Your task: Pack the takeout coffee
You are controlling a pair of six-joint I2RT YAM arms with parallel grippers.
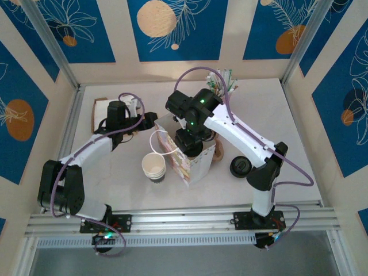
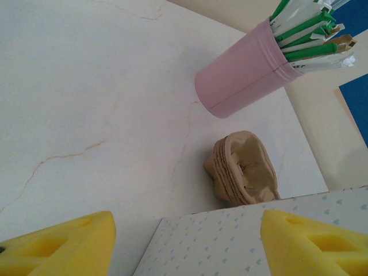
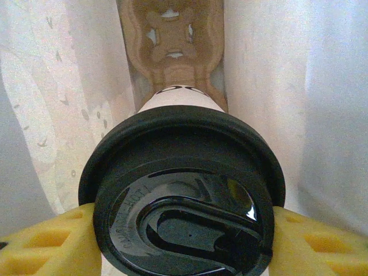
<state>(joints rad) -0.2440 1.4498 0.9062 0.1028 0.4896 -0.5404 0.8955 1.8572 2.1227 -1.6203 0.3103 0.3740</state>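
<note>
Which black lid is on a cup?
The one capping the takeout coffee, gripped by the right fingers inside the bag; the loose lid lies alone on the table.

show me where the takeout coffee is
Right wrist view: the takeout coffee sits between the pads of the right end effector, inside the white bag, above a brown carrier.

The light was bright and soft — faint shadows lay on the worktop (image 1: 299,115). The black lid (image 3: 184,224) shone a little.
</note>
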